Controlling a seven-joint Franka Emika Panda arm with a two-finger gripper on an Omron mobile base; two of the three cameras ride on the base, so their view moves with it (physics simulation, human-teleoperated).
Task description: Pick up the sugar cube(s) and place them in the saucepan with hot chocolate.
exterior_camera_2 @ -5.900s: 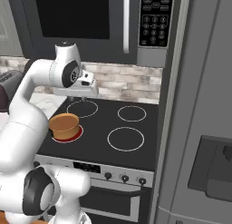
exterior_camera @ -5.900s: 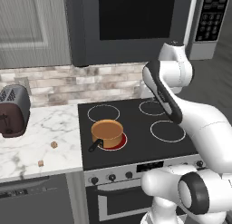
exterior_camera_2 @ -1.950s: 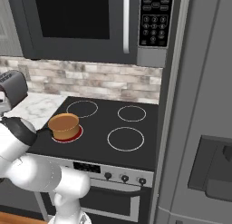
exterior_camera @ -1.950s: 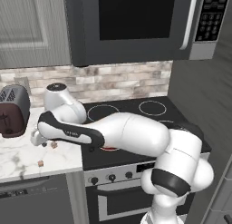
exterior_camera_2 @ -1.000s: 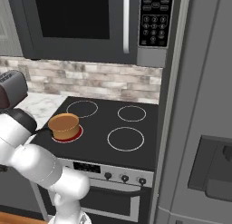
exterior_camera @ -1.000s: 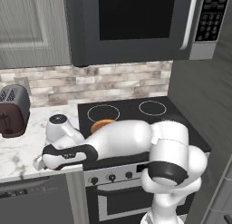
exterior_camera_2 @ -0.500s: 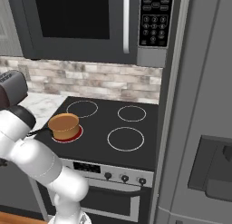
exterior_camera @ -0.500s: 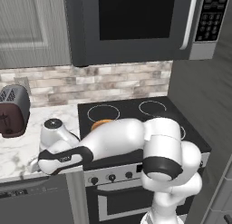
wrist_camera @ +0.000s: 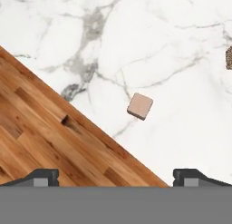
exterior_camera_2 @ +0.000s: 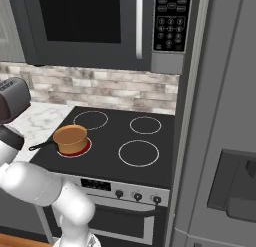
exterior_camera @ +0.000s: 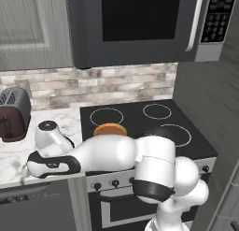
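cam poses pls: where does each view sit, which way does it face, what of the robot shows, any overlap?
Left base view: behind the arm's left, looking forward and down at stove, toaster and counter; arm stretches left over counter.
Right base view: behind its right, same stove; pan on red burner, arm at lower left.
Hand view: looks straight down at counter edge; sugar cube above open pincer.
Shared: both base views show stove, pan, toaster.

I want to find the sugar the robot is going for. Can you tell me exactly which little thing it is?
Look at the white marble counter left of the stove, near its front edge where the wooden floor shows below. A tiny tan sugar cube lies there alone, just ahead of the open hand. It is pale and smooth, unlike the darker speckled bit farther off at the edge of the hand view.
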